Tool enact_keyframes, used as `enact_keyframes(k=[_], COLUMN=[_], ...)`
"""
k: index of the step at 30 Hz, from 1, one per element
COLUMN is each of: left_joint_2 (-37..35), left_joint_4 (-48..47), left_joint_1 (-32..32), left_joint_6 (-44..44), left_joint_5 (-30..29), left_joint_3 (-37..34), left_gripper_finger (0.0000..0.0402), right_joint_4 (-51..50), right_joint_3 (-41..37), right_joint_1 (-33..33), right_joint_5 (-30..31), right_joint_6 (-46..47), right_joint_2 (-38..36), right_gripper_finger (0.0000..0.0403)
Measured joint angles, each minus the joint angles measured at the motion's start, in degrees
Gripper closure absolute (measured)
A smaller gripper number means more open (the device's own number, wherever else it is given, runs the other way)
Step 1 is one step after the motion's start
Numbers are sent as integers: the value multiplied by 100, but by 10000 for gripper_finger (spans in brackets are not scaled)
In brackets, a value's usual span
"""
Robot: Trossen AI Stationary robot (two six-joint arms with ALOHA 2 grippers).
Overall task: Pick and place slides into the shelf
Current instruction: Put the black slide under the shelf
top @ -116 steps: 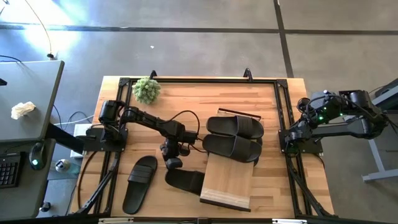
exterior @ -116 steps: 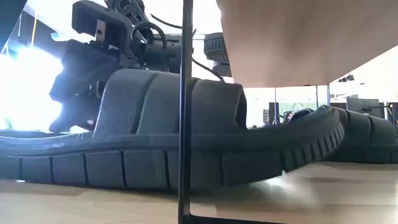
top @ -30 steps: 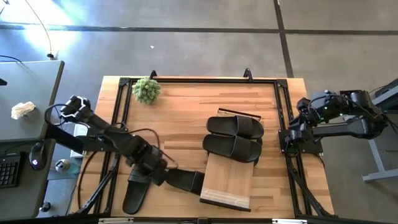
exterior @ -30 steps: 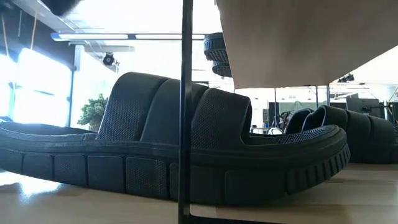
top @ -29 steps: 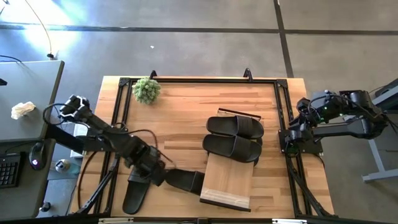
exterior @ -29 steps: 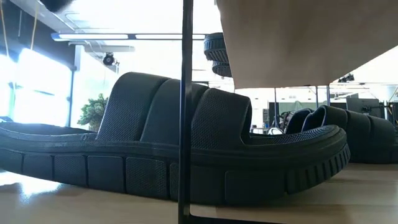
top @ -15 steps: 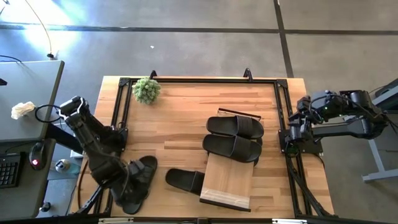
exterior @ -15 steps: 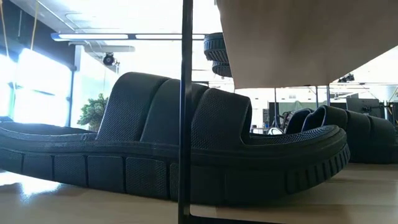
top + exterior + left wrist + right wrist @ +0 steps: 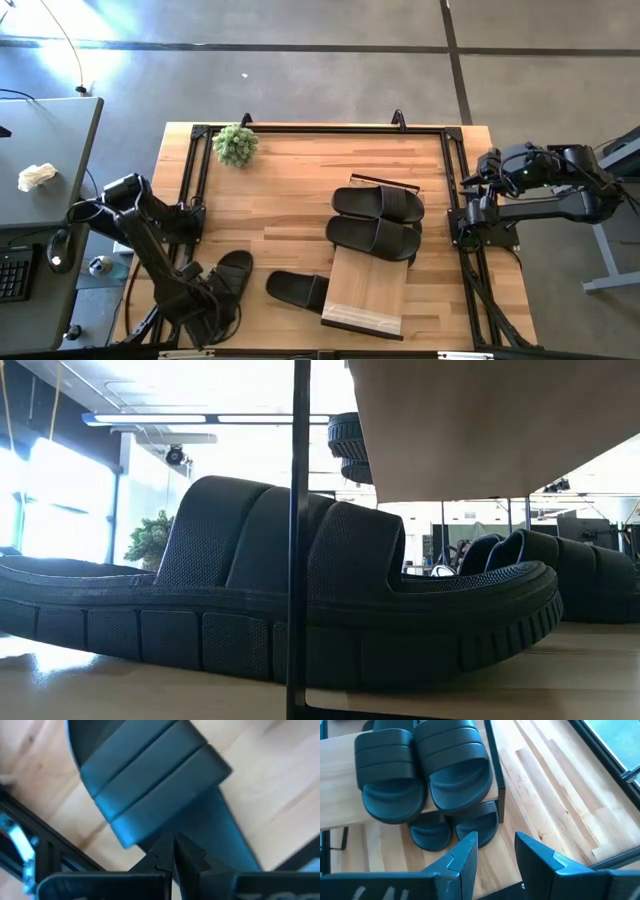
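**Reaching for the last loose slide**

Left gripper (image 9: 174,851), fingers closed and empty, hovers over the matte black rubber slide (image 9: 228,283) near the table's front-left corner, beside the light-wood shelf (image 9: 365,287). Next: open, descend, grasp. Right gripper (image 9: 495,851) waits open at the right edge.

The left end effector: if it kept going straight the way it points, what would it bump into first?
Most likely the black sandal lying right under the shut left end effector; how near it is I cannot tell.
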Motion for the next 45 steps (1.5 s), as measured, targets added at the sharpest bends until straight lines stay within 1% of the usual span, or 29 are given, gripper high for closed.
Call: enact_keyframes(k=[2,5,8,11,14,18,21,24,28,33,35,39,45], left_joint_2=[62,80,78,78,76,78,78,80,81,89,89,89,89], left_joint_4=[-104,-275,-298,-319,-355,-380,-420,-513,-483,6,-31,-269,-13], left_joint_1=[3,11,11,9,11,9,7,9,11,11,11,11,11], left_joint_6=[179,347,630,893,1153,1640,1802,1809,1998,2294,2369,2229,2044], left_joint_5=[78,391,547,555,497,250,82,-194,-246,43,50,-2,58], left_joint_3=[0,0,0,0,0,0,0,0,-70,-243,-271,-409,-791], left_gripper_finger=[392,375,346,305,260,207,179,163,156,163,166,178,204], right_joint_4=[0,0,0,0,0,0,0,0,-2,-2,-2,-2,-2], right_joint_3=[0,0,0,0,0,0,0,0,0,0,0,0,0], right_joint_1=[-1,0,-1,-1,0,2,2,1,0,2,2,0,0], right_joint_5=[40,84,176,242,293,313,319,327,328,328,348,444,452], right_joint_6=[2,6,63,62,61,44,3,-44,-99,-102,-103,-104,-33], right_joint_2=[0,0,0,0,0,0,0,0,0,0,0,0,0], right_gripper_finger=[284,284,284,284,284,284,284,284,284,284,284,284,284])
